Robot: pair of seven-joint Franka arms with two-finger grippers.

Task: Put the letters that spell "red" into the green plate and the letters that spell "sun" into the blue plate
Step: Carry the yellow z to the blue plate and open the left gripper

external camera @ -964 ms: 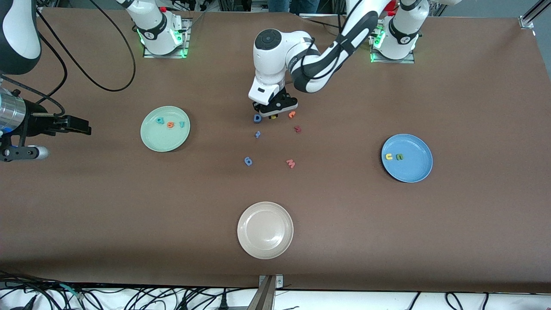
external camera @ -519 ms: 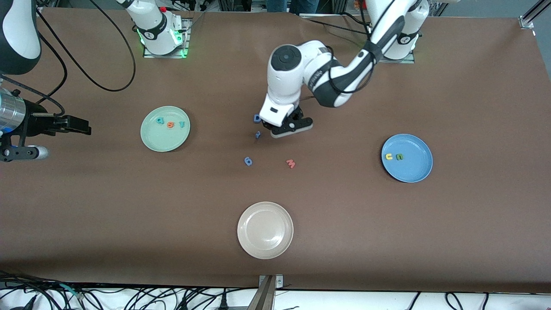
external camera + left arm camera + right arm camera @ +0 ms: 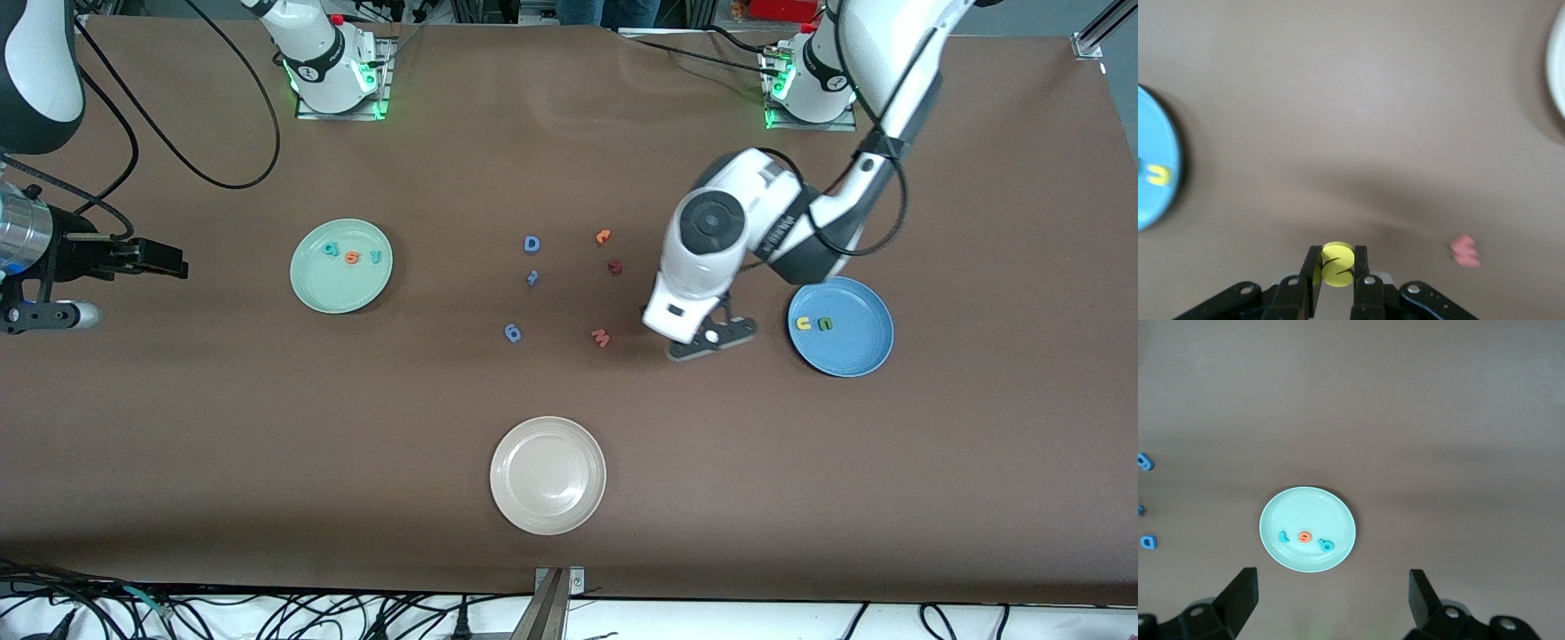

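My left tool (image 3: 1337, 272) pinches the yellow s (image 3: 1336, 264) by its side edges, over bare surface (image 3: 978, 444) beside the blue plate (image 3: 858, 351); light, squashy foam. Right tool (image 3: 1331, 593) waits, spread wide.

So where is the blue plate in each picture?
Front view: the blue plate lies toward the left arm's end of the table, beside the left tool.
Left wrist view: only a slice of it shows at the picture's edge.
Right wrist view: not in it.
Shared landmark: the yellow u on the plate.
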